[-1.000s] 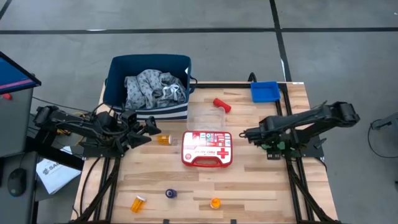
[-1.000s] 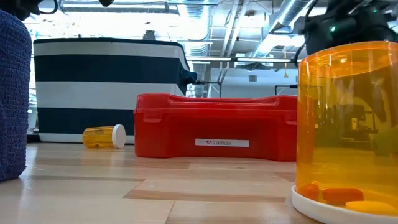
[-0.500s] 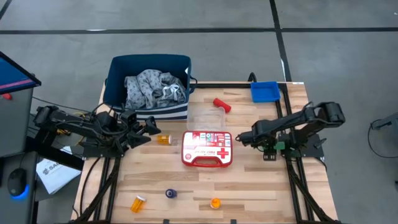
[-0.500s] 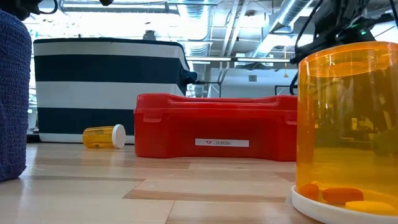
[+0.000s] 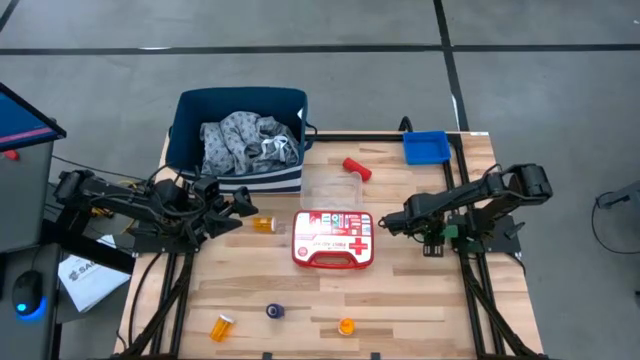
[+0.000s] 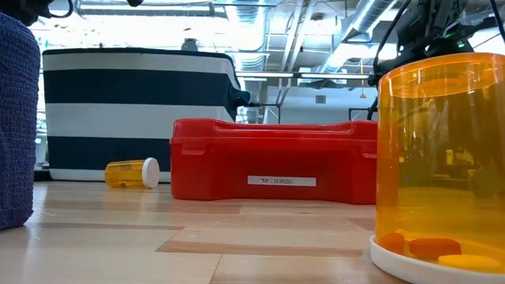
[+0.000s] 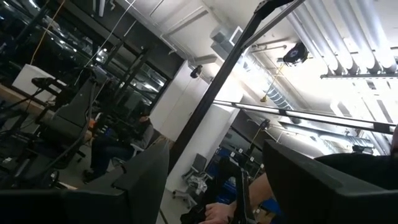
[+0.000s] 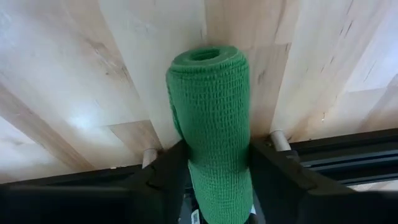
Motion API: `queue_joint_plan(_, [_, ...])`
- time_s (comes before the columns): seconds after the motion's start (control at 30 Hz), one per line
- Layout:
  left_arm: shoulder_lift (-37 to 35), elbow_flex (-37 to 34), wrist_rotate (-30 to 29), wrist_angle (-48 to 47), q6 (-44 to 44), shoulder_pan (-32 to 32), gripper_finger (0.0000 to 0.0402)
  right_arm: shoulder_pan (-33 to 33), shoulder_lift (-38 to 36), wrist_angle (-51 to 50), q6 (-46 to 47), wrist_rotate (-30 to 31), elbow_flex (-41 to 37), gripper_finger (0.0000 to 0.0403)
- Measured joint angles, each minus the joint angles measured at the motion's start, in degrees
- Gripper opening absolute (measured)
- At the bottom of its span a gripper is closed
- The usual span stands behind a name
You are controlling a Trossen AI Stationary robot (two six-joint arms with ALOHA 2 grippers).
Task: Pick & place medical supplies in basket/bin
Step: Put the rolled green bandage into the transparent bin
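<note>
My right gripper point(image 5: 393, 220) is over the table right of the red-and-white first-aid case point(image 5: 333, 238), shut on a green cylinder roll point(image 8: 211, 106). My left gripper point(image 5: 238, 207) is open and empty at the table's left edge, next to a lying orange pill bottle point(image 5: 263, 225). The grey-white cloth point(image 5: 250, 140) lies inside the navy basket point(image 5: 240, 98). A red cylinder point(image 5: 357, 169) lies near the small blue bin point(image 5: 425, 147). Another pill bottle point(image 5: 222, 326), a dark blue cylinder point(image 5: 275, 311) and an upright orange bottle point(image 5: 346, 326) sit near the front edge. My right gripper pinches the green roll between its two fingers, on the roll's curved sides near its rear end point(image 8: 202, 165). The roll lies along the fingers, and its hollow free end point(image 8: 208, 55) sticks out ahead over the wood. Whether that end touches the table I cannot tell.
A clear plastic box point(image 5: 330, 187) lies between the case and the basket. In the low view the upright orange bottle point(image 6: 442, 166) and the dark blue cylinder point(image 6: 16, 118) stand close up, with the case point(image 6: 276, 170) and basket point(image 6: 134, 110) behind.
My right arm has drawn in toward the table's left, bringing its gripper down to the green roll and closing it on the roll; it has kept still over the last half second.
</note>
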Motion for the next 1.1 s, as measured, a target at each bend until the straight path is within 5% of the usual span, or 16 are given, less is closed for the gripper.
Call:
queue_joint_plan(0.27, [0.0,0.0,0.0,0.0,0.0,0.0,0.025,0.0,-0.7,-0.3,0.0,-3.1,0.1,0.0084])
queue_joint_plan(0.5, [0.0,0.0,0.0,0.1,0.0,0.0,0.025,0.0,-6.0,-3.6,3.1,-7.4,2.2,0.0078])
queue_joint_plan(0.73, [0.0,0.0,0.0,-0.2,0.0,0.0,0.025,0.0,-19.0,-3.0,16.3,-14.0,11.5,0.0077])
queue_joint_plan(0.93, [0.0,0.0,0.0,-2.5,-0.9,0.0,0.025,0.0,-29.2,8.9,34.7,-12.2,20.3,0.0077])
queue_joint_plan(1.1, [0.8,0.8,-0.5,-4.3,-1.0,0.0,0.025,0.0,-32.9,26.6,41.1,-5.3,22.9,0.0077])
